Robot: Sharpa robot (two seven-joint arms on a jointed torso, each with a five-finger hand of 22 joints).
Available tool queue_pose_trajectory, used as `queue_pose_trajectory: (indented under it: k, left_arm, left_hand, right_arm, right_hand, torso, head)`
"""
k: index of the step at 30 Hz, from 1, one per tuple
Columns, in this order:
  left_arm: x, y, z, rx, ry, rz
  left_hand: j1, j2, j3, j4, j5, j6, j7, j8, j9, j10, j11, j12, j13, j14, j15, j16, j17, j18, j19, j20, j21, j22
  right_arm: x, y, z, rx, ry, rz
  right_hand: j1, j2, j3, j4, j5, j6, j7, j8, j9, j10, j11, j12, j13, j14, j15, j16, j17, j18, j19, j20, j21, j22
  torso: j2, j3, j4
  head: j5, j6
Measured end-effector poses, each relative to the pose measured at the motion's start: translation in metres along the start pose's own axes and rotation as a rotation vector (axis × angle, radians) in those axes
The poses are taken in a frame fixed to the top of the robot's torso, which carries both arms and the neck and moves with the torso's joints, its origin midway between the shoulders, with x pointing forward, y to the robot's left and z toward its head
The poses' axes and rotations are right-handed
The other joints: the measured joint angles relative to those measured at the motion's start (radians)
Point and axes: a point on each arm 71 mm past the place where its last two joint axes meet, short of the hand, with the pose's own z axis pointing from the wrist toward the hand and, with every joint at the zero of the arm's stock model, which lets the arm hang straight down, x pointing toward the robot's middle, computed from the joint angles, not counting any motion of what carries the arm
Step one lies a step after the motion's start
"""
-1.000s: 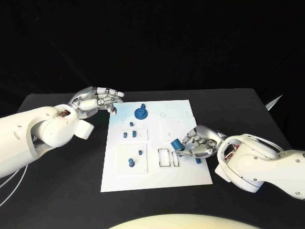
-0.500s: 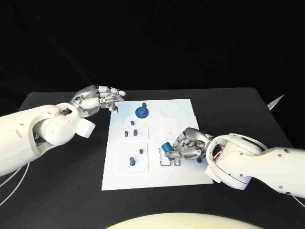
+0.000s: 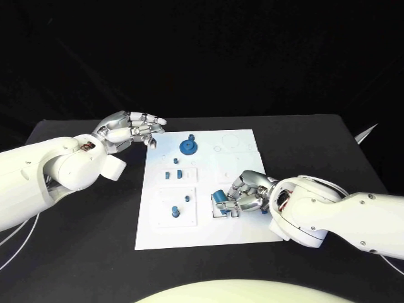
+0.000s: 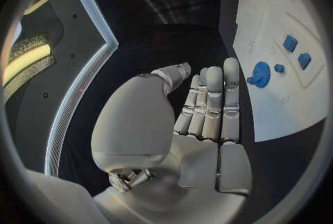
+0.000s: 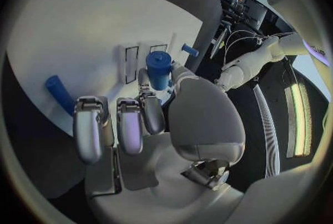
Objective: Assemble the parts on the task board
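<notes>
Moved since 1 s ago: right hand [image 3: 245,192], w/ blue peg [image 3: 220,197] in its fingers, gone from board's right edge inward and down to the slots [image 3: 218,210]; barely shifted in last half sec. Left hand [image 3: 127,129] same spot throughout, off board's far left corner. Parts on board unchanged.

Right hand: fingers curled round blue peg, pinched between thumb and fingers; wrist view shows peg [image 5: 159,69] upright-ish at fingertips, just over the two rectangular slots [image 5: 132,63]. Can't tell if peg touches board [image 3: 238,233] or sits in a slot. Small blue pin [image 3: 262,211] lies on board just beside right hand, near board's right edge; same pin [image 5: 189,50] seen at left of wrist view. Another blue peg past the slots, on nearer panel, wrist view.

Left hand: holds nothing. Fingers [image 4: 211,99] straight and close together, thumb bent across in front, per wrist view; hangs over black tabletop [image 3: 84,233] just beside board, not touching any part.

Board: white, mid-tabletop. Blue gear [image 3: 189,147] at far end, nearest left hand; also seen in left wrist view [image 4: 260,74]. Two small blue blocks [image 3: 173,174] in the panel below gear. Nearer panel carries small blue stub [image 3: 187,197] and blue peg-like part [image 3: 175,212]. Slots sit right of that panel, under right hand's fingertips.
</notes>
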Motion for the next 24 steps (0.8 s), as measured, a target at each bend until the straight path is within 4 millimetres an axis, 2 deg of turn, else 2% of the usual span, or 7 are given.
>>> queue_pose_trajectory:
  k: [11,17,20,24]
  left_arm:
    - [-0.0002,0.0000,-0.0002,-0.001,0.000,0.000]
    - [-0.0005,0.0000,-0.0005,-0.001,0.000,0.000]
    - [-0.0007,0.0001,-0.0007,-0.001,0.000,0.000]
    - [-0.0007,0.0001,-0.0007,-0.002,0.000,0.000]
  left_hand:
    - [0.000,0.000,0.000,0.000,0.000,0.000,0.000,0.000,-0.001,0.000,0.000,0.000,0.000,0.000,0.000,0.000,0.000,0.000,0.000,0.000,0.000,0.000]
    - [0.000,0.000,0.000,0.000,0.000,0.000,0.000,0.000,-0.001,0.000,0.000,0.000,0.000,0.000,0.000,0.000,0.000,0.000,0.000,0.000,0.000,0.000]
    - [0.000,0.000,0.000,0.000,0.000,0.000,0.000,0.000,-0.001,0.000,0.000,0.000,0.000,0.000,0.000,0.000,0.000,0.000,0.000,0.000,0.000,0.000]
    - [0.000,0.000,0.000,0.000,0.000,0.000,0.000,0.000,-0.001,0.000,0.000,0.000,0.000,0.000,0.000,0.000,0.000,0.000,0.000,0.000,0.000,0.000]
  right_arm:
    - [0.0011,0.0013,0.0019,0.003,0.011,-0.016]
    - [0.0016,0.0020,0.0034,0.001,0.013,-0.026]
    - [0.0016,0.0020,0.0041,0.001,0.013,-0.030]
    - [0.0019,0.0019,0.0052,0.002,0.013,-0.035]
  right_hand:
    - [-0.025,0.006,-0.007,0.001,0.000,0.009,-0.002,0.011,0.007,0.004,-0.003,0.000,0.000,0.002,-0.002,0.000,0.000,0.000,0.004,-0.004,0.004,0.000]
    - [-0.042,0.010,-0.014,0.000,0.000,0.019,-0.010,0.012,0.014,0.005,-0.003,0.000,0.000,0.004,-0.004,0.000,0.000,0.000,0.004,-0.004,0.008,0.000]
    - [-0.050,0.003,-0.017,0.002,0.000,0.026,-0.016,0.016,0.014,0.005,-0.003,0.000,0.000,0.004,-0.004,0.000,0.000,0.000,0.004,-0.004,0.008,0.000]
    - [-0.079,0.010,-0.028,0.004,0.000,0.034,-0.024,0.023,0.021,0.005,-0.003,0.000,0.000,0.004,-0.004,0.000,0.000,0.000,0.001,-0.006,0.008,0.000]
  torso:
    - [0.000,0.0000,-0.0001]
    - [0.000,0.0000,-0.0002]
    - [0.000,0.0000,0.0000]
    - [0.000,0.0000,0.0000]
  head:
    - [0.001,-0.001]
    - [0.001,-0.004]
    - [0.002,-0.005]
    - [0.002,-0.006]
